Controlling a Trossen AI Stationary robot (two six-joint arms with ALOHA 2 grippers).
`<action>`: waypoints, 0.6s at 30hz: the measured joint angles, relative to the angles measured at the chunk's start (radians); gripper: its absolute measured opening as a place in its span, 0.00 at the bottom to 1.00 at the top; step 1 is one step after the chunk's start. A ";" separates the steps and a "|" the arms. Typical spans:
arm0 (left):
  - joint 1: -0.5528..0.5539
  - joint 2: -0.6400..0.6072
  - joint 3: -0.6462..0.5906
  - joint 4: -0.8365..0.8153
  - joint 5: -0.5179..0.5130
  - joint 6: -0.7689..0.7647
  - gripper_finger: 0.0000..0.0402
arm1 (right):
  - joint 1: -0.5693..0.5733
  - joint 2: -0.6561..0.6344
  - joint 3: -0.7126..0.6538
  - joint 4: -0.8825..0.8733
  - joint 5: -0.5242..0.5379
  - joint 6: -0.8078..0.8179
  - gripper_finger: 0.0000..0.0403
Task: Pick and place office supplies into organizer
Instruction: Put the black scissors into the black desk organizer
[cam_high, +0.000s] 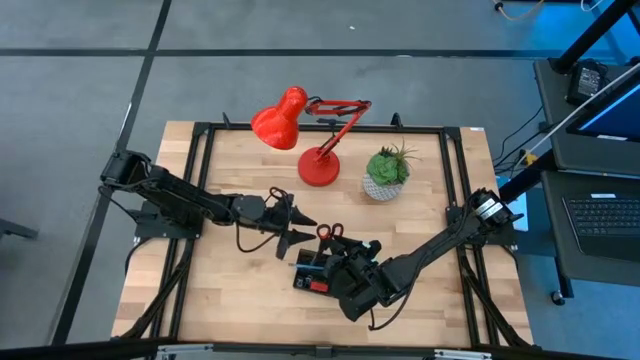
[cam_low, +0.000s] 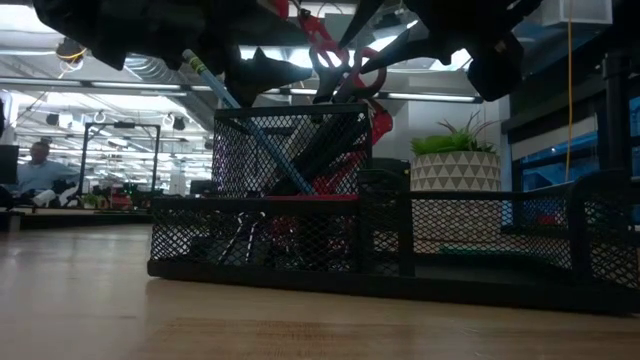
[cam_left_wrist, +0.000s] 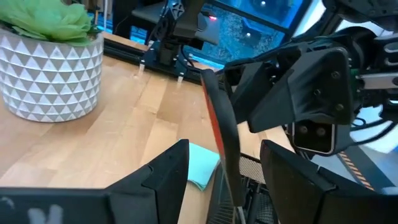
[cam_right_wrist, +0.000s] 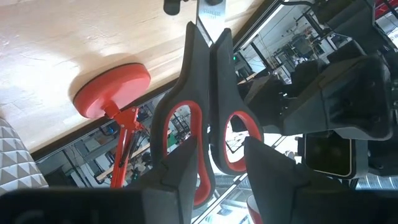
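The red-handled scissors (cam_right_wrist: 205, 118) stand nearly upright over the black mesh organizer (cam_low: 300, 230), handles up (cam_low: 345, 62), blades down toward its tall cup. My right gripper (cam_right_wrist: 217, 165) is shut on the handles. My left gripper (cam_left_wrist: 221, 177) is open, with a finger on either side of the scissors' thin edge (cam_left_wrist: 221, 134), clear of it. In the high view both grippers meet above the organizer (cam_high: 312, 275), left gripper (cam_high: 305, 232), right gripper (cam_high: 342, 250). A light blue sticky-note pad (cam_left_wrist: 202, 165) lies beside the organizer. A pencil (cam_low: 235, 105) leans in the cup. My right gripper pinches the scissors' two handle loops (cam_right_wrist: 186, 134) between its two fingers, one finger on the outer side of each loop, near the loops' free end. The fingers come in about level from the table's right and near side. The scissors hang blades down, slightly tilted; the mesh hides the tips.
A red desk lamp (cam_high: 310, 140) and a green plant in a white patterned pot (cam_high: 385, 172) stand at the table's far side. Black frame rails (cam_high: 200, 180) run along the table's edges. A person (cam_low: 40, 165) sits far off in the room.
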 joint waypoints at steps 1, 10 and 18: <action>0.000 0.000 0.002 -0.001 -0.007 0.000 0.48 | 0.000 0.000 0.000 0.000 0.000 0.000 0.33; 0.000 0.058 0.085 -0.024 0.003 0.025 0.48 | 0.000 0.000 0.000 0.006 0.000 0.002 0.33; 0.000 0.094 0.103 -0.036 0.001 0.001 0.43 | 0.000 0.000 0.000 0.012 0.000 0.003 0.33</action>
